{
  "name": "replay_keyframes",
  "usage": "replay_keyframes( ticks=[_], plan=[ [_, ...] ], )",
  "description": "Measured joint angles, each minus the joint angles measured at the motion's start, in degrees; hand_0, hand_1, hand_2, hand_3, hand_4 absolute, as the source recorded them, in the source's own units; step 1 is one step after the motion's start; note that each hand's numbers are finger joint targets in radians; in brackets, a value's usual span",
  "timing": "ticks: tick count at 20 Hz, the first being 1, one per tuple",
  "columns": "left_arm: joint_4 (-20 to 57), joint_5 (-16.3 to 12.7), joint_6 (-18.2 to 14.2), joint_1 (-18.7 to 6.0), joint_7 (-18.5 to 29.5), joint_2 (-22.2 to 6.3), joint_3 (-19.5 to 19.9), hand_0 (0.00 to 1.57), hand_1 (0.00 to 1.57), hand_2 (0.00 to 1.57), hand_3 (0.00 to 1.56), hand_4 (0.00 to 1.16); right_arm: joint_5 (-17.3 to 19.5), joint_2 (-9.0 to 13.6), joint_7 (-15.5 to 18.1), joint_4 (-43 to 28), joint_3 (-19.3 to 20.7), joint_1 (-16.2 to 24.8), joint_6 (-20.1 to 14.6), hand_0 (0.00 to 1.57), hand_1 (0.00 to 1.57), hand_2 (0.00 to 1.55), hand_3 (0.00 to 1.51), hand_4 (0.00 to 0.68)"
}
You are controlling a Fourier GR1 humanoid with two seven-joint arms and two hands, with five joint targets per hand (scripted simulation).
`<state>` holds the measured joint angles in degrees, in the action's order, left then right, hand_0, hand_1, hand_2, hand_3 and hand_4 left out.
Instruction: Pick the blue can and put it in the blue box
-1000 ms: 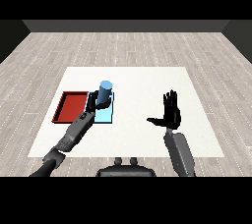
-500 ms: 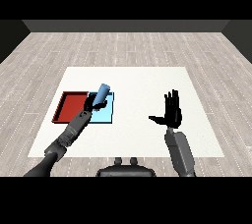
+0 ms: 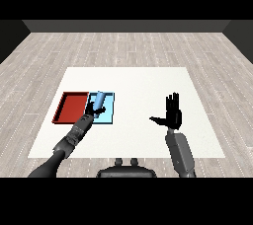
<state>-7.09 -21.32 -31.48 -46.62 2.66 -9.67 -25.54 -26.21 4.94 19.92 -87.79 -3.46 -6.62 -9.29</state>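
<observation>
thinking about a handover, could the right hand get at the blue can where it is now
Probably not easily: the blue can is tilted over the light blue tray with the left hand curled round it, while the open right hand hovers well off to the side.

White bench [image 3: 143,86] fills the middle of the view, sitting on a pale wood-plank floor [image 3: 128,46]. Two trays lie flat on its left half: a red tray [image 3: 69,107] on the outside and a light blue tray [image 3: 109,113] right against it, side by side, edges touching.
</observation>
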Motion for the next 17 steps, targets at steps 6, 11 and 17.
replay_keyframes(
  ticks=[6,11,17],
  plan=[
    [4.4,0.3,4.0,-2.3,-1.3,-0.2,1.7,0.00,0.00,0.00,0.00,0.00,0.3,-0.7,0.5,2.3,0.7,-1.8,0.1,0.00,0.00,0.00,0.00,0.000],
    [5.6,1.4,3.9,-3.3,-1.4,0.2,2.1,0.00,0.00,0.00,0.00,0.00,-0.2,-0.2,-0.6,0.6,1.2,-1.2,0.7,0.00,0.00,0.00,0.00,0.000],
    [1.5,-0.8,1.7,-2.8,7.8,-0.9,5.7,0.00,0.00,0.00,0.00,0.00,-0.3,0.2,-0.3,0.8,1.5,-1.0,2.1,0.00,0.00,0.00,0.00,0.000]
  ],
)
